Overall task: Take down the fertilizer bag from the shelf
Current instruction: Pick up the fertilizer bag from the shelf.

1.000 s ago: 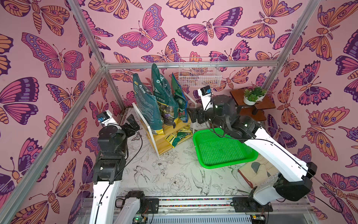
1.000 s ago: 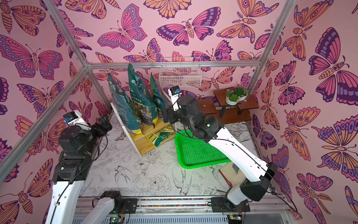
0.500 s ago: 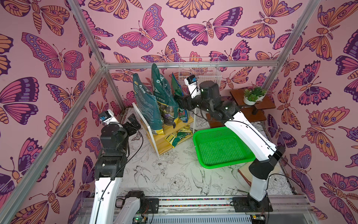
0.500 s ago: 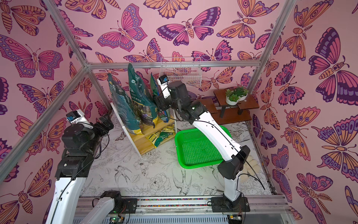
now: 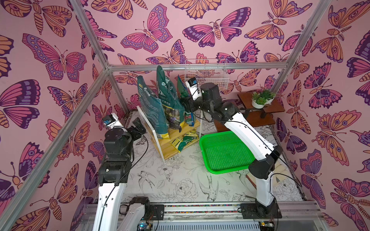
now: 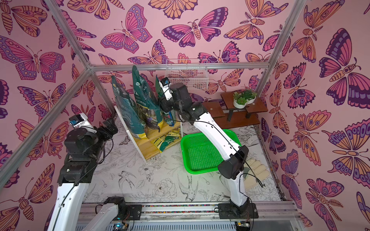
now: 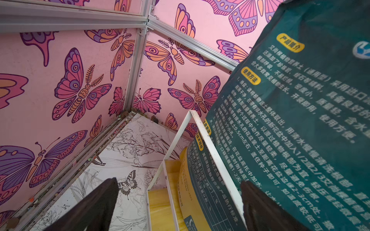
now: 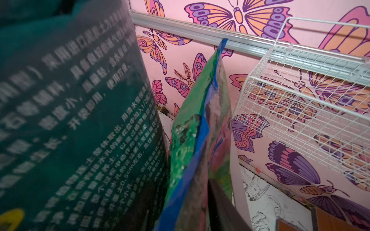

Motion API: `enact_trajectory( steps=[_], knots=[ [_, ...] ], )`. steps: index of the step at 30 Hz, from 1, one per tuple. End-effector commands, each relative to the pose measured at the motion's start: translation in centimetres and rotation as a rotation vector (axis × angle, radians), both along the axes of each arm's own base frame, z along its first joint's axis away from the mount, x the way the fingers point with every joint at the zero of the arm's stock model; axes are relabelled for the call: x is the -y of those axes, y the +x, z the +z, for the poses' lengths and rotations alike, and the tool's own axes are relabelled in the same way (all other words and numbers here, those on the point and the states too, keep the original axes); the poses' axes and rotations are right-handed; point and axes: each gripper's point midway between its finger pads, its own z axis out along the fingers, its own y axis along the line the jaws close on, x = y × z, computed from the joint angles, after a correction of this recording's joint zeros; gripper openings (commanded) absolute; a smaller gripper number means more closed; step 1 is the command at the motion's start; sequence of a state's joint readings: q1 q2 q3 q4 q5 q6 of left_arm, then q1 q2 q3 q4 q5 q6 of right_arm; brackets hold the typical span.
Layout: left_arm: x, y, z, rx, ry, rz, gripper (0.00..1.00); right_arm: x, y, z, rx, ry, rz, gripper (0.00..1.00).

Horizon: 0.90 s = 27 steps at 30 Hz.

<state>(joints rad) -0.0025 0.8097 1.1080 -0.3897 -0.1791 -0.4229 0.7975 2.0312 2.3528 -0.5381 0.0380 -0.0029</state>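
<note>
The small green-and-blue plastic fertilizer bag [image 8: 200,130] stands upright on the upper board of the white-tube-framed, two-tier pale yellow wood shelf [image 5: 167,147]. It sits at the end nearest the white wire basket [image 5: 206,74], just beside two tall dark teal bags [image 5: 154,108]. The right arm stretches long and nearly level above the green plastic mesh tray [image 5: 204,140], and its right gripper [image 5: 185,105] is at the bag's side edge with one dark finger [image 8: 222,204] against it; I cannot tell whether the jaws have clamped. The left arm stands folded upright by the shelf's other end, with the left gripper [image 7: 178,182] spread wide and holding nothing.
</note>
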Motion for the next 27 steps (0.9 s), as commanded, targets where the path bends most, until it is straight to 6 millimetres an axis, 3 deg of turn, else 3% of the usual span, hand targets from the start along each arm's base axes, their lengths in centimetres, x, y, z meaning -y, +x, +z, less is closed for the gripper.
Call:
enact_trajectory(
  steps=[1,6,12,19,27],
  knots=[
    [0.2,-0.1,0.2,0.019,0.017,-0.013,1.0,-0.1,0.4,1.9,0.041,0.041,0.007,0.33],
    [0.2,-0.1,0.1,0.014,0.023,-0.012,1.0,0.0,0.2,3.2,0.071,0.067,0.015,0.01],
    [0.1,-0.2,0.3,0.019,0.028,-0.006,1.0,0.5,-0.7,6.2,0.127,0.12,0.031,0.0],
    [-0.1,-0.3,0.9,0.031,0.036,0.005,1.0,2.0,-2.6,11.3,0.224,0.185,0.05,0.0],
    [-0.2,-0.4,0.8,0.031,0.028,0.009,1.0,3.5,-4.1,13.3,0.26,0.201,0.053,0.0]
  ],
)
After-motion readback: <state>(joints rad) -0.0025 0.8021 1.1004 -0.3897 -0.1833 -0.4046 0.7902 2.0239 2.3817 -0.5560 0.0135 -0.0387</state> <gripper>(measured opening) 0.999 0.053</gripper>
